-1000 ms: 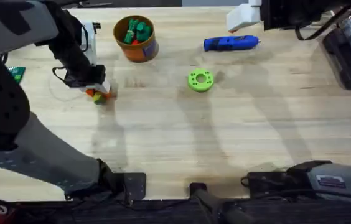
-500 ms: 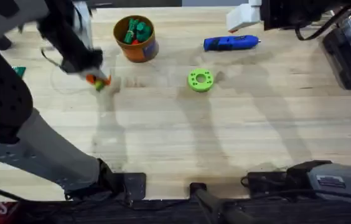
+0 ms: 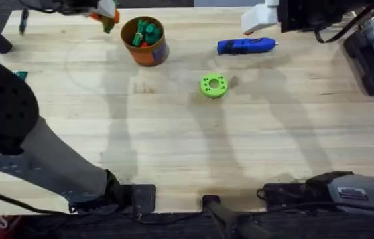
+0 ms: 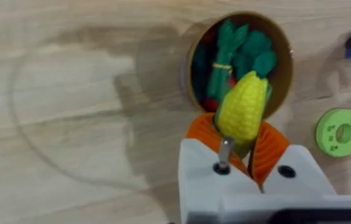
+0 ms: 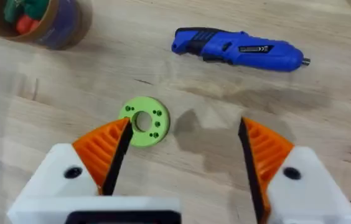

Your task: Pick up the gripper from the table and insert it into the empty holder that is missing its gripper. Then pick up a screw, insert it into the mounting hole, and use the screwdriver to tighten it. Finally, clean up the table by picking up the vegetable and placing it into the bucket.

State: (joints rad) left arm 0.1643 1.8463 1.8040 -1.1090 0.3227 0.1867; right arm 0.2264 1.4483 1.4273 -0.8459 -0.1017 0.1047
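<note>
Yellow bumpy vegetable (image 4: 243,114) gripped in left hand (image 4: 241,146), above bucket (image 4: 284,53), right hand (image 5: 182,152) open

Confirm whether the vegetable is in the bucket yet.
Not yet. The left pincer holds the vegetable above the bucket, which already contains green and red pieces.

Colours on the pale wood-grain table (image 3: 174,153)

Yellow vegetable (image 4: 243,114) with bumpy kernels; orange bucket (image 3: 145,50) holding green and red pieces; bright blue screwdriver (image 5: 238,48); lime-green disc (image 5: 144,121); orange ribbed pads (image 5: 105,147) on white fingers.
</note>
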